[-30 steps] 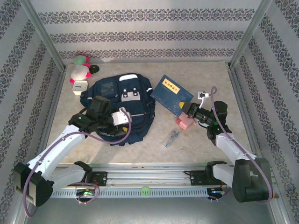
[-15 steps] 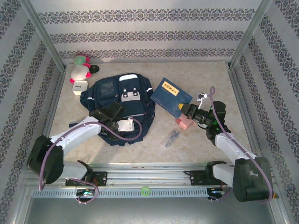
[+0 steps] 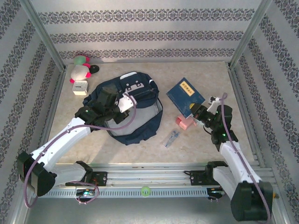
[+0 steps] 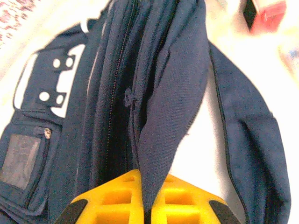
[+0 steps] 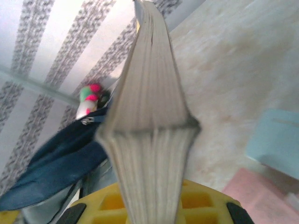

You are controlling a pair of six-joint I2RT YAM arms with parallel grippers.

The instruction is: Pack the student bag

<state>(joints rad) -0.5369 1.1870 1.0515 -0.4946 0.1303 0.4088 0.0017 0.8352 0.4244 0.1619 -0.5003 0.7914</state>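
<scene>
Right now the step in hand looks like opening the bag while the first item is brought over. On the near left, the left gripper (image 4: 146,198) pinches a navy fabric edge of the student bag (image 3: 148,95), its yellow jaws pressed together on the cloth and holding the mouth open. The bag lies left of centre on the table (image 3: 196,145). A small grey item (image 3: 172,138) lies near its right side. On the right, the right gripper (image 3: 198,111) clamps a blue book (image 3: 186,92) by its page edge, just beside a pink block (image 3: 185,122). Next, I judge, the book must travel left and slide into the open mouth without the flap sagging. Farther back, a white clock (image 3: 80,87) and plush toys (image 3: 80,66) sit in the left corner of the beige marbled surface. Striped, patterned walls (image 3: 140,35) enclose it.
</scene>
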